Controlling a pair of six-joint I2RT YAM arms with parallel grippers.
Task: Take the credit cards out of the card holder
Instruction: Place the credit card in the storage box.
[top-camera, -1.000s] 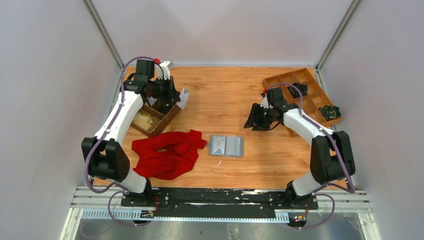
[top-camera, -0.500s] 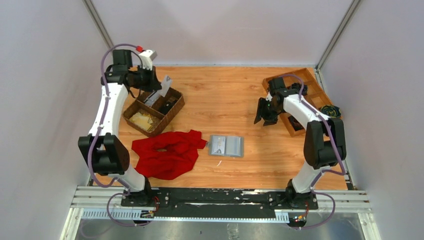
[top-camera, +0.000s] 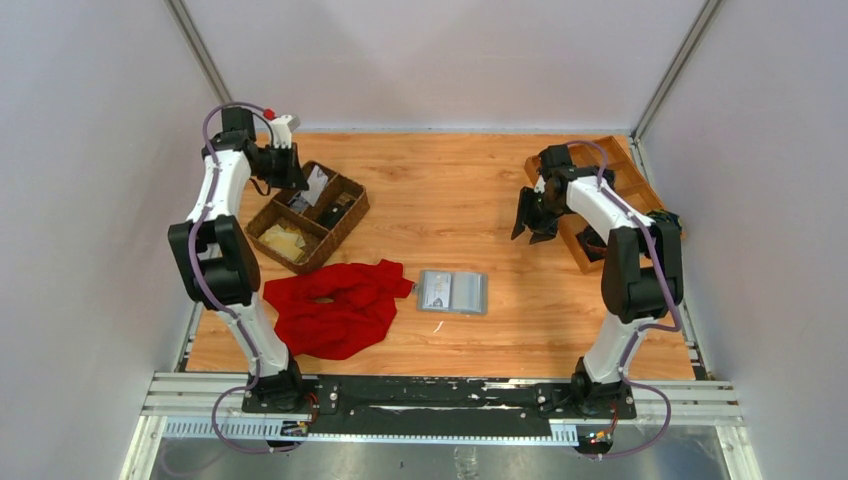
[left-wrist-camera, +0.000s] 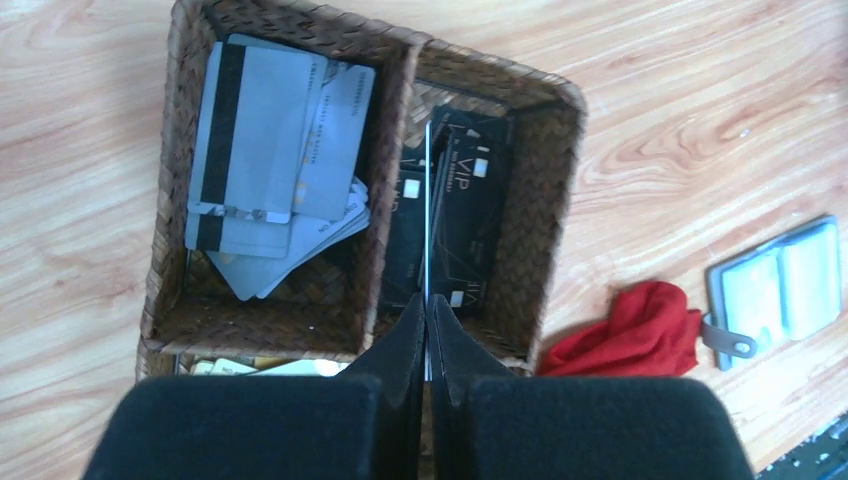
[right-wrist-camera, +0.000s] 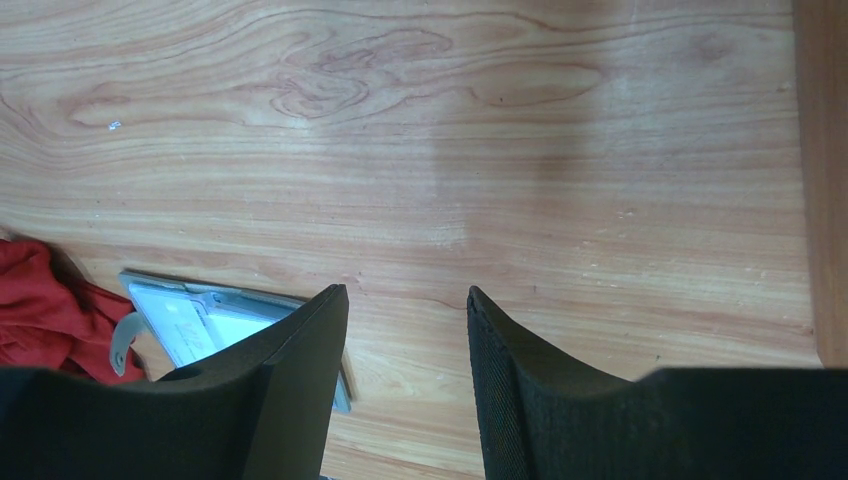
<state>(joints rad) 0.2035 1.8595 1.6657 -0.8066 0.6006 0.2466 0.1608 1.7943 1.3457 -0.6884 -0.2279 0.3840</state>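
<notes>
Clamping on the left: we see the left gripper (left-wrist-camera: 427, 300) with its fingers pressed together on a thin card (left-wrist-camera: 427, 200), which the wrist view shows edge-on.
Under that card: the dark wicker basket (left-wrist-camera: 545, 220) sits at the far left of the table (top-camera: 450, 190). The held card hangs over the compartment of black cards (left-wrist-camera: 460, 220).
Next compartment: we count a loose, fanned stack of silver-grey cards (left-wrist-camera: 270, 170), one showing a dark magnetic stripe.
Third compartment: only a sliver shows beside the fingers, with pale pieces we cannot make out.
Right gripper: the right gripper (right-wrist-camera: 405, 295) has its fingers spread apart with nothing between them, above bare wood and near the wooden tray (top-camera: 610, 190).
Card holder: the card holder (top-camera: 452, 291) lies open and flat near the middle of the table, well apart from both grippers, its small tab pointing toward the red cloth (top-camera: 335, 305).
Holder's contents: we can see that at least one card sits in its slots.
Red cloth: crumpled, just beside the holder, between the basket and the near edge.
Tray: at the far right corner, with dark items in its compartments.
</notes>
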